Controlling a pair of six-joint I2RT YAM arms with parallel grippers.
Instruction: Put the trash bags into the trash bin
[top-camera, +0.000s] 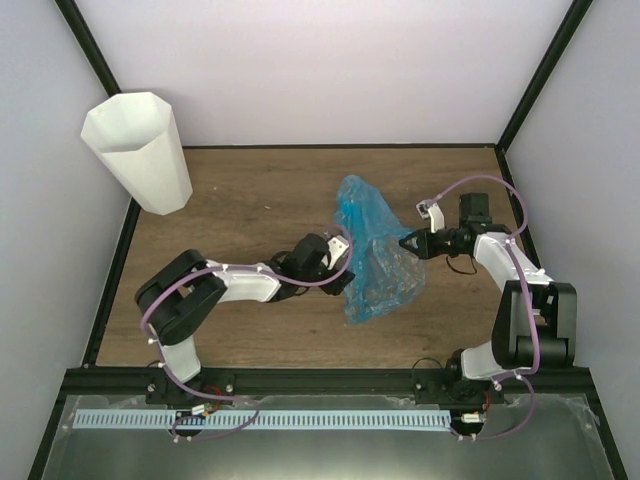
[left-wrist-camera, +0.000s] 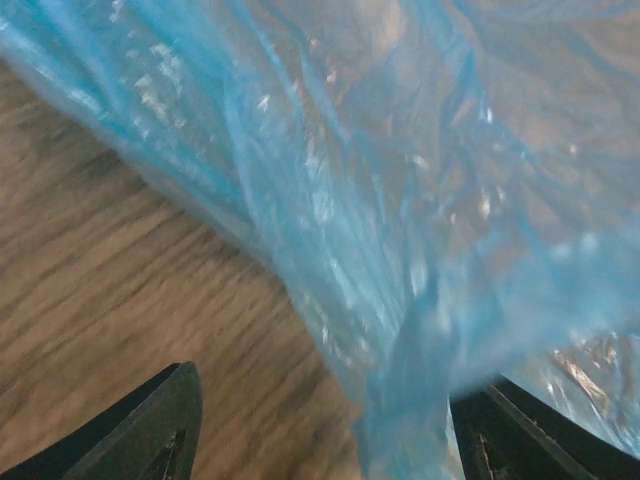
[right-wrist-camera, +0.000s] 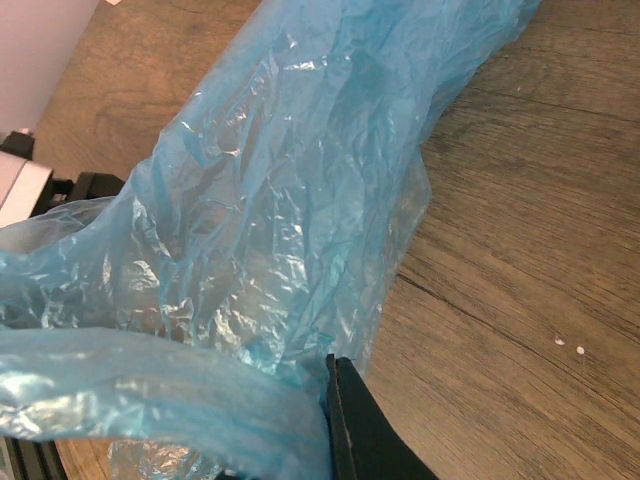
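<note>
Two arms were extended toward the middle of the wooden table (top-camera: 250, 190), one on each side of the trash bag (top-camera: 372, 255). One bag only: light blue, thin translucent film, wrinkly, glossy, bunched up, far end peaked, near end spread on the wood. Right gripper (top-camera: 406, 243) was at the bag's right edge, jaws pressed together, pinching the film. Right wrist view showed one dark finger (right-wrist-camera: 362, 430) with film bunched against it and the rest of the bag stretching away over the wood. Left gripper (top-camera: 345, 258) was at the bag's left edge, jaws spread wide, clamping nothing. Left wrist view showed both fingertips (left-wrist-camera: 150, 430) far apart at the bottom of the picture. A fold of film hung down between them, close to the right-hand one and partly covering it, with bare wood by the other. Cannot tell if film touched the left fingers. Trash bin (top-camera: 140, 150), white translucent, faceted, wider at the rim, stood on its narrow base at the far-left corner of the table, mouth up, well apart from the bag and both grippers. Bag was outside the bin
</note>
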